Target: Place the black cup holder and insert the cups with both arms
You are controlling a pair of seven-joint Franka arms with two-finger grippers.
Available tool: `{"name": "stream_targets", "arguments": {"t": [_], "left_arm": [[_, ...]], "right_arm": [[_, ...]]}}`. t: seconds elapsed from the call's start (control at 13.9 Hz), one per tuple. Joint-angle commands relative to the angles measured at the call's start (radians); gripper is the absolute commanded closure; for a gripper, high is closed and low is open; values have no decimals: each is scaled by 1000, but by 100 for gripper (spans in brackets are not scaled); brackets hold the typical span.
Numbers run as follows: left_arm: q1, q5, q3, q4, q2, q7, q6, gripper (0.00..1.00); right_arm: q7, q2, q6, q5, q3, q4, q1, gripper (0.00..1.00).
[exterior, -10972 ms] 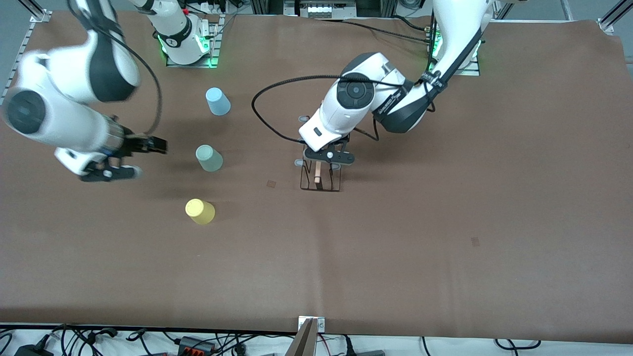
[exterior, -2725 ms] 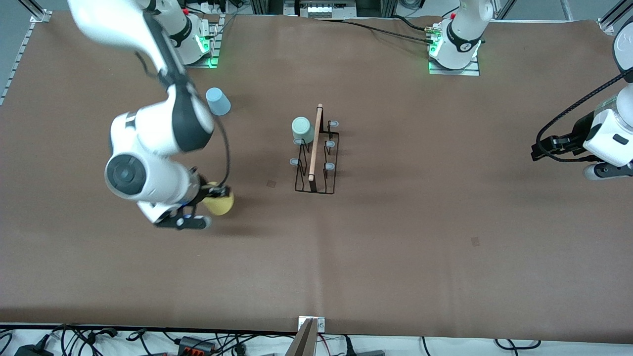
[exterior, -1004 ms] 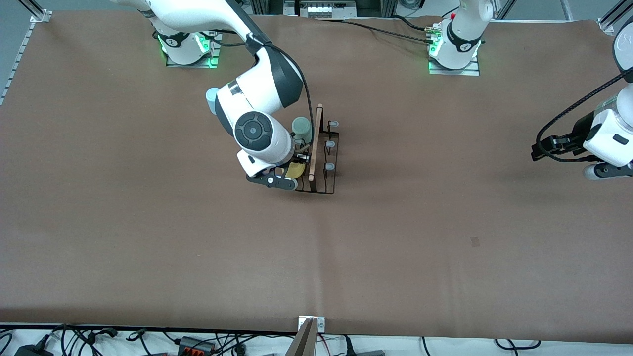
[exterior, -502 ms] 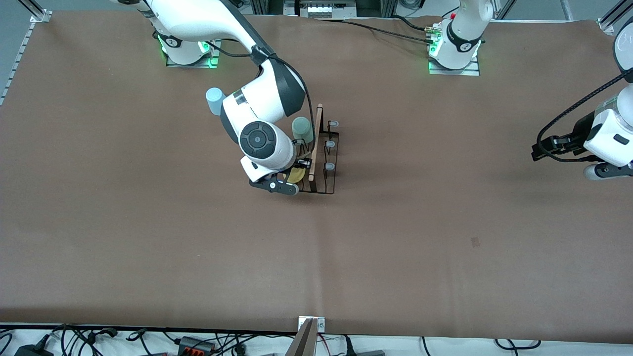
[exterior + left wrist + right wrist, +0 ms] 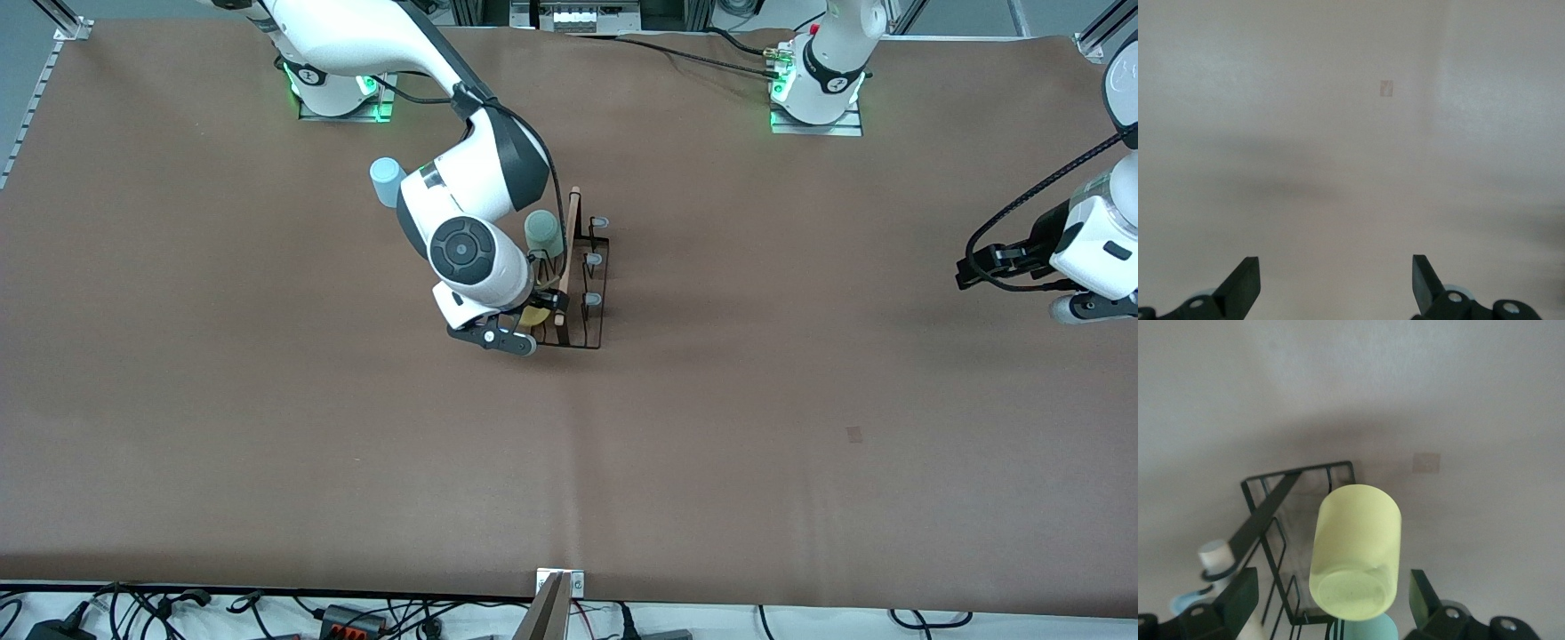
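The black cup holder [image 5: 578, 346] stands mid-table with its wooden rod [image 5: 567, 258] on top. A mint green cup [image 5: 542, 231] sits upside down on one prong. Beside it, nearer the front camera, a yellow cup [image 5: 535, 316] rests on another prong. My right gripper [image 5: 538, 307] is at the yellow cup [image 5: 1355, 547], open, its fingers [image 5: 1238, 600] standing clear of the cup on both sides. A light blue cup [image 5: 384, 180] stands on the table toward the right arm's base. My left gripper [image 5: 965, 269] waits open over bare table at the left arm's end.
Grey-capped bare prongs [image 5: 590, 259] line the holder's side toward the left arm. A small dark patch [image 5: 854, 434] marks the brown mat. Cables lie along the table edge nearest the front camera.
My right gripper has opened and let go of the yellow cup, which now rests on the holder. The left arm has moved up and away from the holder.
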Motion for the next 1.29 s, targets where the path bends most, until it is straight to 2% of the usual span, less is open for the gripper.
{"name": "stream_targets", "arguments": {"t": [0.0,0.22,0.65,0.79,0.93,1.08,1.22], "left_arm": [[3,-16,5,3,-6,25,-12,0],[3,-16,5,3,-6,33,-12,0],[3,-16,5,1,-7,41,-14,0],[4,-16,5,1,-7,41,-14,0],[3,-16,5,1,-7,41,-14,0],[4,-16,3,1,-7,42,-14,0],[4,-16,5,1,-7,45,-14,0]], "right_arm": [[6,-94,-53,-17,-9,0,-46,0],[-96,-172,-108,-91,-20,1,-110,0],[-311,-272,-222,-96,-29,1,-259,0],[-389,-278,-279,-100,-49,42,-311,0],[-513,-297,-317,-132,-49,79,-413,0],[-645,-332,-322,-137,-45,75,-506,0],[-696,-367,-317,-140,-29,45,-587,0]]}}
